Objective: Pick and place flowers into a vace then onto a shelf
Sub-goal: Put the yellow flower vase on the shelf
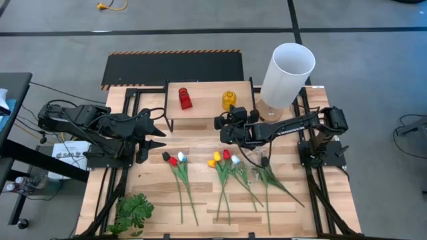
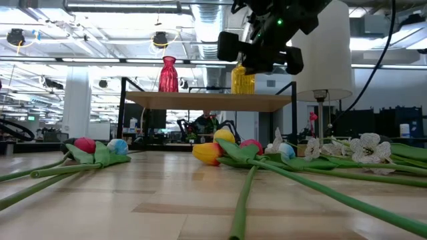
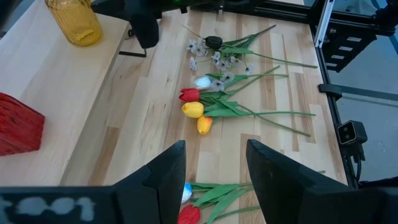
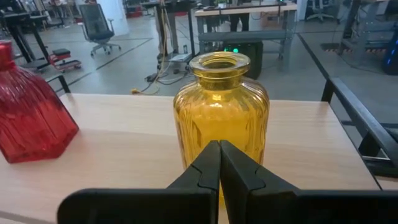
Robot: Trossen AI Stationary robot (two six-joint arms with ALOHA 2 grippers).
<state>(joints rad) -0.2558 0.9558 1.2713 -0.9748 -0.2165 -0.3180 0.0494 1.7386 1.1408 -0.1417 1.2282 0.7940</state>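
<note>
Flowers (image 1: 227,175) ungrasped; right jaws closed, left parted.

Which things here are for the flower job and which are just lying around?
For the job: flowers, yellow vase, red vase, shelf.
Lying about: leafy sprig, white cylinder, black panel.

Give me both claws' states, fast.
Left claw: open, holding nothing.
Right claw: closed, empty, facing the ribbed yellow glass vase.
</note>
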